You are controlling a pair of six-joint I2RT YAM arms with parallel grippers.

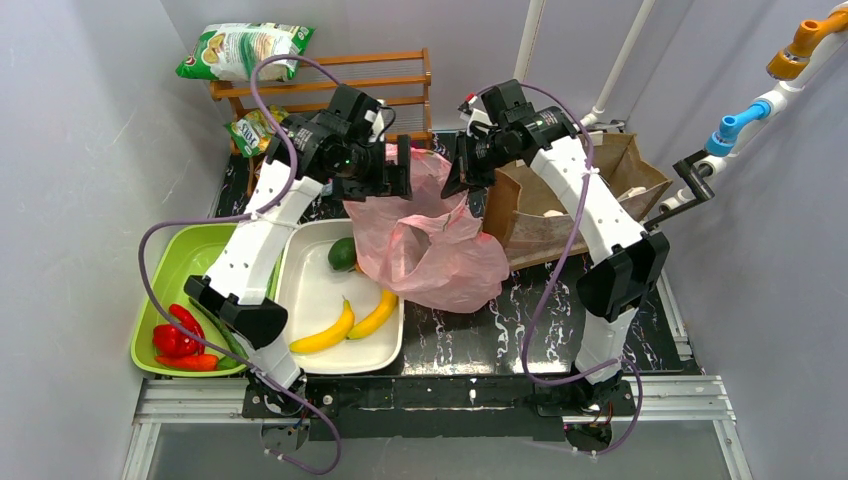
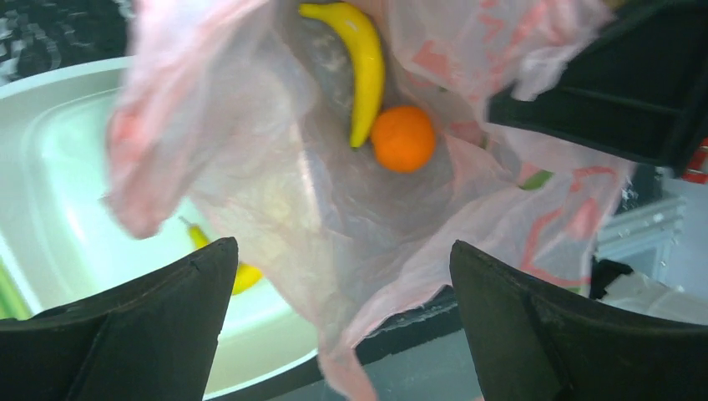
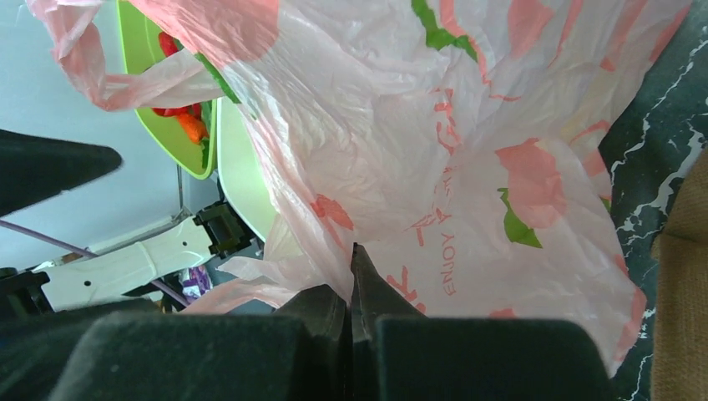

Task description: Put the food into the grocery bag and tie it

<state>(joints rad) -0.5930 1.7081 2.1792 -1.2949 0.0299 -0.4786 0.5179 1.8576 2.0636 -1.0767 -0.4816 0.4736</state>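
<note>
Bag status: grocery bag [image 1: 430,250] sits mid-table with its mouth up and its lower left part lapping over the white tray [image 1: 300,290].

Contents, per left wrist view: 1 banana [image 2: 363,71] and 1 orange [image 2: 402,139], touching, down at the bag bottom. I judge loading done for those 2 items.

Two spare bananas [image 1: 325,335] and a green fruit [image 1: 342,254] lie in the tray. Whether they go in too, I cannot tell.

Tie step: not begun. Mouth gapes, film hangs loose.

Position rel. to my jaws:
- Left gripper [image 2: 342,326] hangs directly above the bag mouth, looking down at a slant at the fruit. Jaws spread wide, nothing between them, no contact w/ film.
- Right gripper [image 3: 351,292] is at the bag's upper right edge. Jaws fully closed, pinching a fold of pink film and holding that side up.

Surroundings: brown paper bag [image 1: 560,200] just right of the pink one. Green tray [image 1: 160,290] w/ red peppers [image 1: 178,340] at far left, well apart.

Next, as I judge: left gripper goes to the green tray while the right keeps holding the bag.
</note>
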